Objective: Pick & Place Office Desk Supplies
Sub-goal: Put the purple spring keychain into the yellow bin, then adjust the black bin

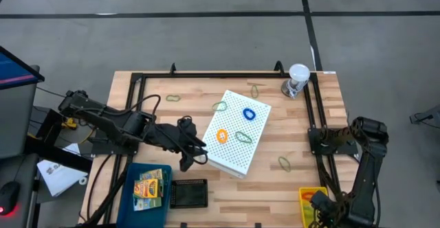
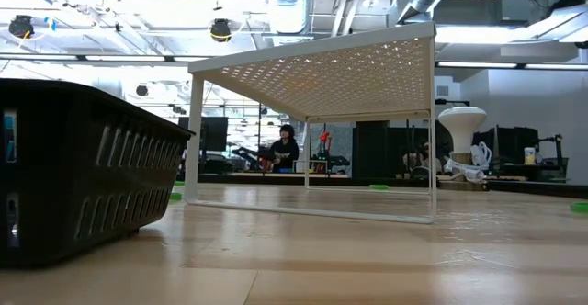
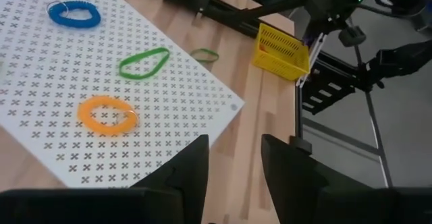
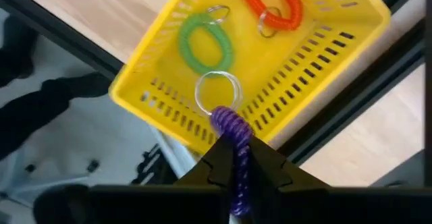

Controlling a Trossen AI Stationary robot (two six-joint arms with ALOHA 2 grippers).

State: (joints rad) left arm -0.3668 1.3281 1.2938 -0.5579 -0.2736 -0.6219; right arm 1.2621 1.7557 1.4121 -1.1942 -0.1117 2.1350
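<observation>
Right now the right tool (image 4: 235, 158) hangs over the yellow basket (image 4: 337, 28), pinching a purple loop (image 4: 233, 126). It should let go only when the loop is well inside the basket's rim. Away from the basket, the left tool (image 3: 233, 163) waits, fingers apart.

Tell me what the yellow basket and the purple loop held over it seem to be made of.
The yellow basket looks like moulded plastic: glossy, uniform colour, slotted walls. The purple loop, pinched in the right gripper, looks like coiled plastic cord with a thin, shiny, probably metal ring.
</observation>
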